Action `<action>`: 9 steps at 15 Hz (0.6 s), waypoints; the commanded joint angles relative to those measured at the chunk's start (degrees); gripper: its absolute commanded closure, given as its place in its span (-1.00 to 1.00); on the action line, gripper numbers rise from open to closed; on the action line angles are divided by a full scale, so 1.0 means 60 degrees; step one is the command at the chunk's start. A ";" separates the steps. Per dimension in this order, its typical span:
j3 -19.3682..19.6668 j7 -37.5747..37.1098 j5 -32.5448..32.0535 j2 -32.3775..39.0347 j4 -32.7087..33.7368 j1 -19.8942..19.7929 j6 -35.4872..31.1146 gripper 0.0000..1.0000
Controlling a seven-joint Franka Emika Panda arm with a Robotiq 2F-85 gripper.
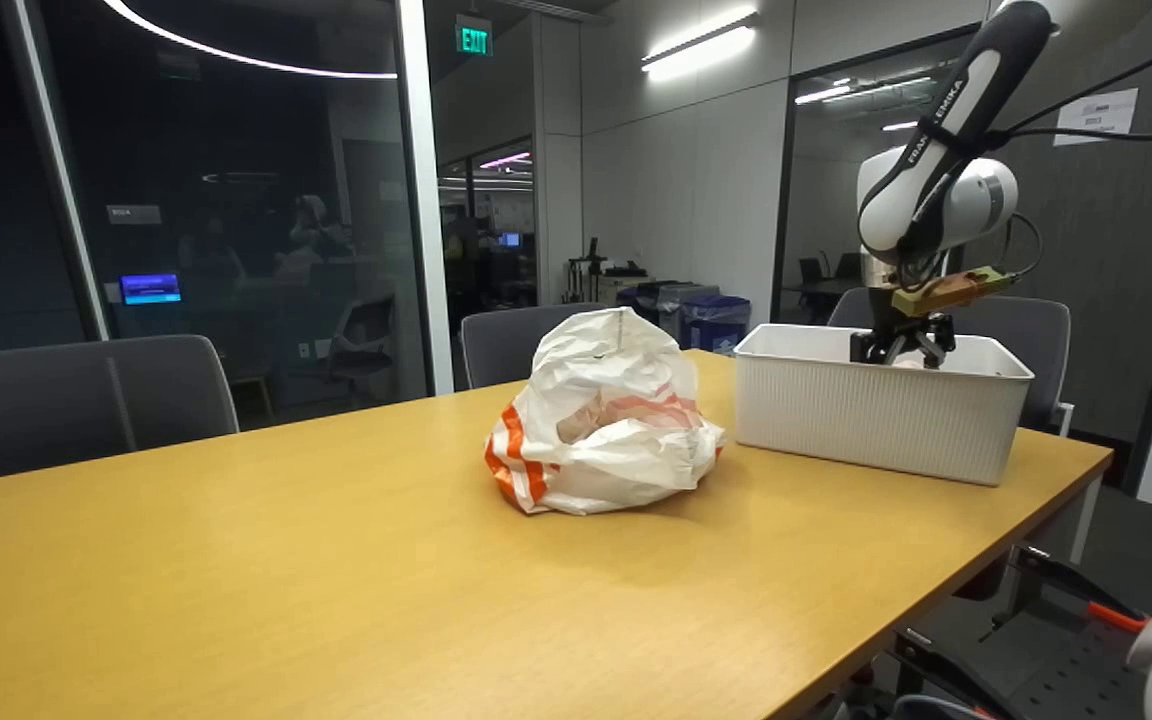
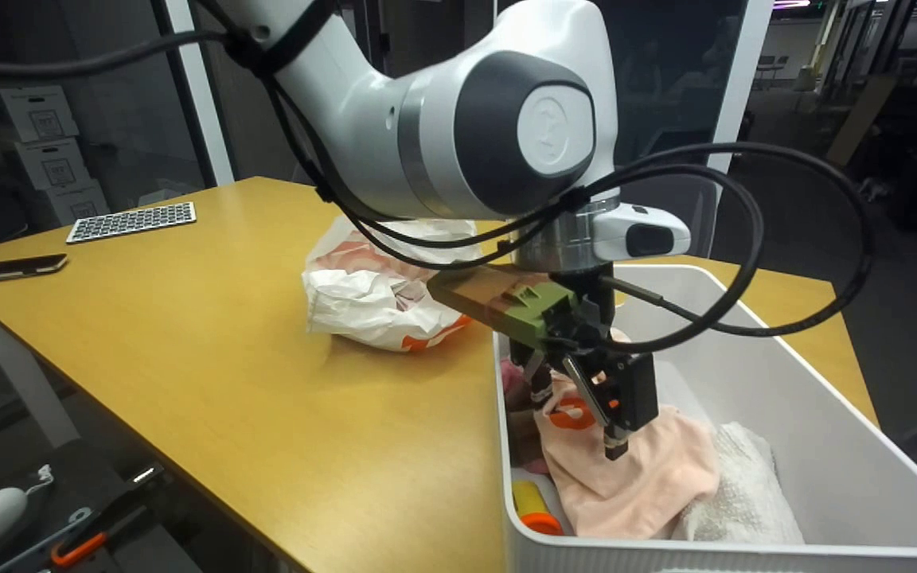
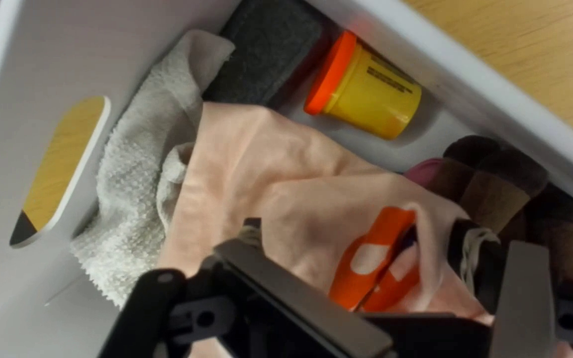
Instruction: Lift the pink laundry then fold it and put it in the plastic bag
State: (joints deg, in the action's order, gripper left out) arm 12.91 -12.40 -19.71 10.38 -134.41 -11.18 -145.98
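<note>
The pink laundry, a pale pink cloth with an orange print, lies crumpled in the white bin. It shows in an exterior view (image 2: 634,485) and the wrist view (image 3: 266,154). My gripper is down inside the bin, pointing downward, with its fingers spread over the cloth; it shows in both exterior views (image 1: 903,350) (image 2: 579,420) and the wrist view (image 3: 363,241). Cloth lies between the fingers, not pinched. Whether the tips touch it I cannot tell. The white plastic bag with orange stripes (image 1: 606,470) (image 2: 363,306) stands crumpled on the table beside the bin, with something pinkish in its opening.
The white bin (image 1: 876,415) (image 2: 864,461) has high walls around the gripper. It also holds a whitish towel (image 3: 132,164), a dark grey block (image 3: 271,49), a yellow tub with orange lid (image 3: 373,92) and brown-pink fabric (image 3: 495,184). A keyboard (image 2: 132,221) and phone (image 2: 21,268) lie on the table.
</note>
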 commanded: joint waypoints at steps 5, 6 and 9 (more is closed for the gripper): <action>0.0337 0.0635 -0.0017 0.0430 0.0209 0.0015 -0.1395 0.44; 0.0393 0.0659 -0.0027 0.0420 0.0179 0.0010 -0.1477 0.57; 0.0502 0.0776 0.0108 0.0359 0.0127 -0.0050 -0.1455 0.96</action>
State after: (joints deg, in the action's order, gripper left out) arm 14.88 -9.54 -19.71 12.62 -133.65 -11.22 -153.12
